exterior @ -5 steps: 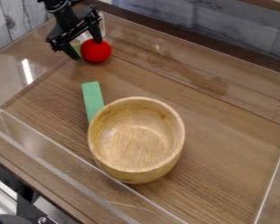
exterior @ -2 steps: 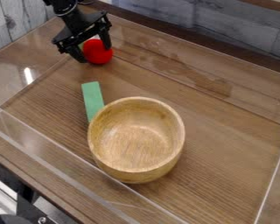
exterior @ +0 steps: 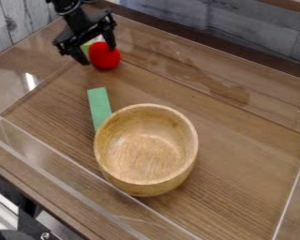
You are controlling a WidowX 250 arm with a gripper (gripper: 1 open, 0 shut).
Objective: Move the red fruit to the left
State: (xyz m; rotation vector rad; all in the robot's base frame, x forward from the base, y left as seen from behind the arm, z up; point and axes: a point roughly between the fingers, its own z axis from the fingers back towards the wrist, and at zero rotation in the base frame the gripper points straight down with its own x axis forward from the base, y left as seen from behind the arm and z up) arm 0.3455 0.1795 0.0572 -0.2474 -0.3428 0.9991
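Black two-finger gripper (exterior: 89, 44) sits at the far left corner of the wood-grain table (exterior: 228, 122), pointing steeply down. Its jaws are spread wide with nothing held between them. The fingers straddle the upper left side of the fruit; contact can't be told at this resolution.

The small round red toy fruit (exterior: 105, 57) is on the tabletop near the far left corner, just below and right of the gripper tips. A bit of pale green shows at its upper left, partly hidden behind the fingers.

The flat green strip (exterior: 98, 106) lies flat on the table, nearer than the fruit and well apart from it. It runs lengthwise away from the camera. Its near end reaches the rim of the bowl; touching or tucked under, can't tell.

The round light wooden bowl (exterior: 146, 148) stands upright and empty around the middle of the table, toward the near edge. It's much bigger than the fruit.

Clear acrylic walls (exterior: 65, 173) box in the tabletop along the near and side edges, with glare on the left panel.

Grey plank backdrop (exterior: 228, 28) runs behind the far edge.
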